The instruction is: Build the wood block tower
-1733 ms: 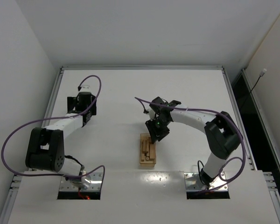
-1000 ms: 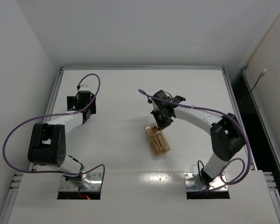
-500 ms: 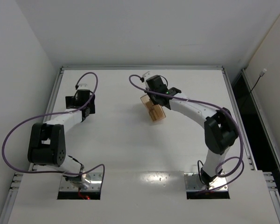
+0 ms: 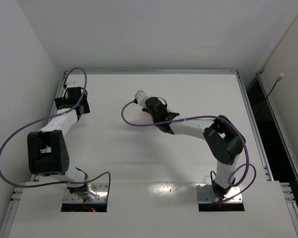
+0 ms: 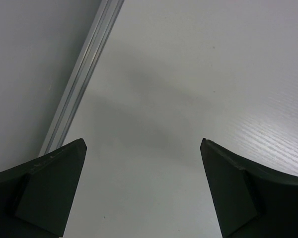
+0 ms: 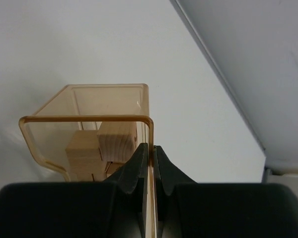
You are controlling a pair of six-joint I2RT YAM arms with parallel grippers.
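Currently the wood blocks are all inside the translucent tan tray, not on the bench; no tower shows in any view.

Key relation: right jaws are clamped together on the tray's right-hand wall, one finger inside and one outside. In the right wrist view the blocks sit just left of that grip, low against the tray's floor. Only their end grain faces the camera, so I judge their long axes run away from the jaws, along the tray's depth. Block count cannot be read.

Nearer arm: the right, by far. Left jaws are apart with nothing between them, over bare bench close to the aluminium rail, well apart from the tray.

Pose: right arm is stretched long and low across the bench toward its centre-left, wrist far from its base; the tray is almost hidden under the wrist from above. Left arm is reached toward the far-left edge.

Judgement: blocks must leave the tray before stacking; the tray hangs clear of the bench.
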